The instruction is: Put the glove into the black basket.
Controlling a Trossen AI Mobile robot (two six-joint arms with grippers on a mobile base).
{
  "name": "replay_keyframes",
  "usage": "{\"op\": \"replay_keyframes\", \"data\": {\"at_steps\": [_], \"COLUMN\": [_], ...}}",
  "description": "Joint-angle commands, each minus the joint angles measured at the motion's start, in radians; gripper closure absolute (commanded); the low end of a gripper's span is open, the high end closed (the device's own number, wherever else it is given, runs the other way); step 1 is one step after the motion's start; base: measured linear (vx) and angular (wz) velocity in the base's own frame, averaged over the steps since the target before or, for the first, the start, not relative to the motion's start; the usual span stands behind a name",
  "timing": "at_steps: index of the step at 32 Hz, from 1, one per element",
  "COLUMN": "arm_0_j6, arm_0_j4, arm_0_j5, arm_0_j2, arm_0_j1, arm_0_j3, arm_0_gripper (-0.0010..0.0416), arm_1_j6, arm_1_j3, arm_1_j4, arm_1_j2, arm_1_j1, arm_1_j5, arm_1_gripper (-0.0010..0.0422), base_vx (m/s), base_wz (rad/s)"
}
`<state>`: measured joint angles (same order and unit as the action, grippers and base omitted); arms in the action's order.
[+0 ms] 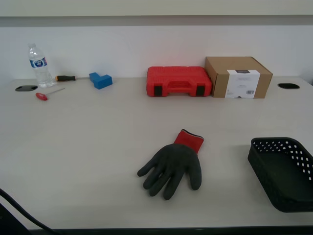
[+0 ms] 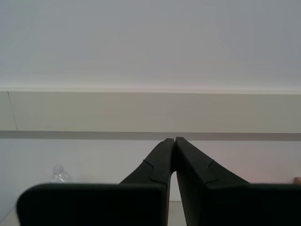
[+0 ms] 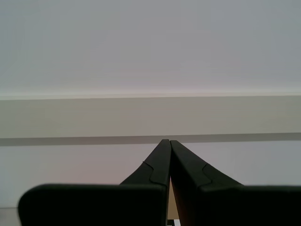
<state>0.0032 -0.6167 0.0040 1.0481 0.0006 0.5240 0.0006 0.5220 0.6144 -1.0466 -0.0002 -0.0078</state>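
Observation:
The glove lies flat on the table near the middle front, dark grey fingers toward me and red cuff toward the wall. The black basket stands at the exterior view's right front, with holes in its walls, apart from the glove. My first gripper is shut and empty, pointing at the wall. My second gripper is shut and empty, also pointing at the wall. Neither gripper shows in the exterior view.
At the back stand a red tool case, a cardboard box, a blue block, a water bottle, and two screwdrivers. A dark cable crosses the front corner at the exterior view's left.

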Motion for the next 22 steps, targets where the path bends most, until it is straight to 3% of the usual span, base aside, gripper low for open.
{"op": "replay_keyframes", "data": {"at_steps": [1,22], "arm_0_j6": [0.000,0.000], "arm_0_j4": [-0.002,-0.002], "arm_0_j5": [0.000,0.000], "arm_0_j2": [0.000,0.000], "arm_0_j1": [0.000,0.000], "arm_0_j3": [0.000,0.000], "arm_0_gripper": [0.0405,0.0405], "arm_1_j6": [0.000,0.000], "arm_1_j3": [0.002,0.002], "arm_1_j4": [0.000,0.000], "arm_1_j2": [0.000,0.000], "arm_1_j1": [0.000,0.000], "arm_1_j5": [-0.003,-0.003], "arm_1_gripper": [0.0412,0.0412], "base_vx": [0.000,0.000], "base_wz": [0.000,0.000]}}
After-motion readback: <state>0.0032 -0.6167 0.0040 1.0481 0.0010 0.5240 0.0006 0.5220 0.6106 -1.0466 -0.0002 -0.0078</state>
